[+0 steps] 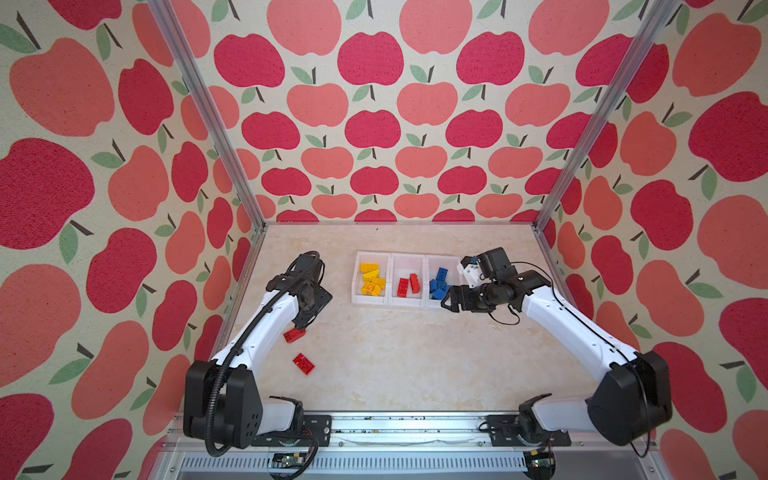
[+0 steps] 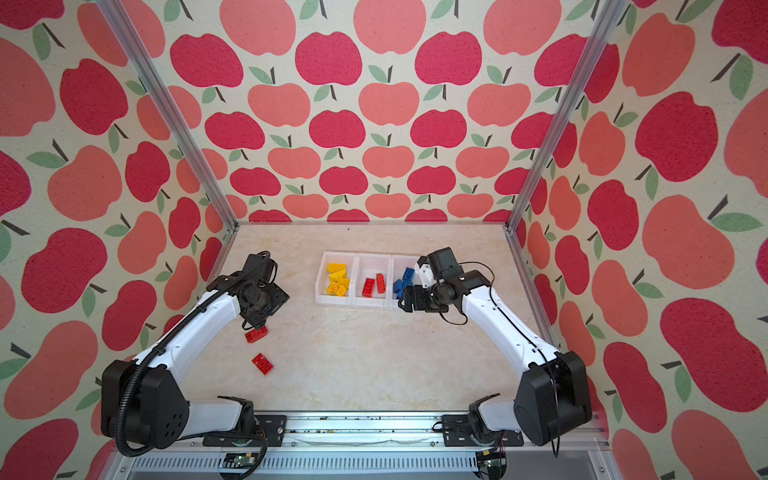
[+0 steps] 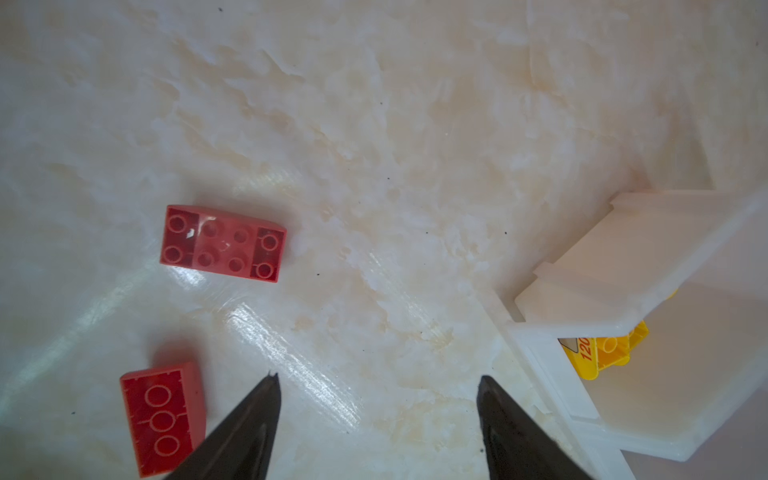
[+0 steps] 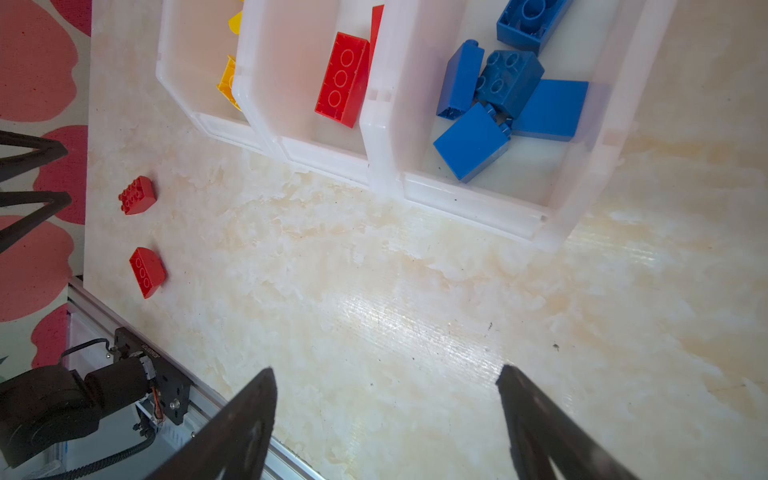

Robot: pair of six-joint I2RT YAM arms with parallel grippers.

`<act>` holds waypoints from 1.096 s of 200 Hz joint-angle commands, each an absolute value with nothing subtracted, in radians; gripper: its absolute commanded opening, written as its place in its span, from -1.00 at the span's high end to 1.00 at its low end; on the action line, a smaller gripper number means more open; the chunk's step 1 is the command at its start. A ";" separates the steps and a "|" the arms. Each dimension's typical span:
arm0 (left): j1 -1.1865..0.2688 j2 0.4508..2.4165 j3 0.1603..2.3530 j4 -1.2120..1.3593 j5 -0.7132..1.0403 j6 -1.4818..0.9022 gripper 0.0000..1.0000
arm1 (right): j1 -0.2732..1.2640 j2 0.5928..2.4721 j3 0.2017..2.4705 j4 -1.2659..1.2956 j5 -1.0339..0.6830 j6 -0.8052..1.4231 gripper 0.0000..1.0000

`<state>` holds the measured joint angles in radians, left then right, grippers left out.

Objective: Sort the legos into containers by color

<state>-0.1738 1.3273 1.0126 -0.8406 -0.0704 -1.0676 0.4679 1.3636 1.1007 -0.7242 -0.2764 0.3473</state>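
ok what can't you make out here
- Yellow bricks: a small pile in both top views; the left wrist view hides most behind the bin wall.
- Label on one yellow piece: cut off by that wall.
- Left gripper tips: mostly under its own wrist in both top views.
- Blue-brick bin: the right gripper covers a corner in both top views.

Yellow legos [image 3: 611, 349] we see only as a sliver behind the bin wall [image 3: 623, 266], label cut short. Red brick [image 3: 162, 411]: corner hidden by one of the fingers [image 3: 245, 428] of the left gripper [image 3: 376, 380]. One blue brick [image 4: 528, 20] runs off the right wrist view's edge.
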 commanded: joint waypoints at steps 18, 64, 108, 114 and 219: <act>-0.089 1.280 0.939 -0.912 -0.036 -1.280 -0.56 | 0.459 1.378 1.111 -0.730 -0.304 0.313 -0.73; -0.012 1.282 0.892 -0.865 -0.005 -1.369 -0.55 | 0.459 1.396 1.138 -0.744 -0.307 0.300 -0.73; 0.058 1.300 0.830 -0.784 0.027 -1.393 -0.53 | 0.457 1.407 1.153 -0.750 -0.307 0.299 -0.73; 0.066 1.306 0.824 -0.773 0.030 -1.393 -0.53 | 0.458 1.407 1.154 -0.750 -0.307 0.299 -0.73; 0.134 1.438 0.814 -0.655 0.043 -1.392 -0.53 | 0.458 1.419 1.183 -0.770 -0.285 0.301 -0.73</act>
<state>0.1249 1.4220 0.8177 -0.6769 0.0433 -1.3491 0.4633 1.4101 1.1469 -0.7341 -0.2897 0.3153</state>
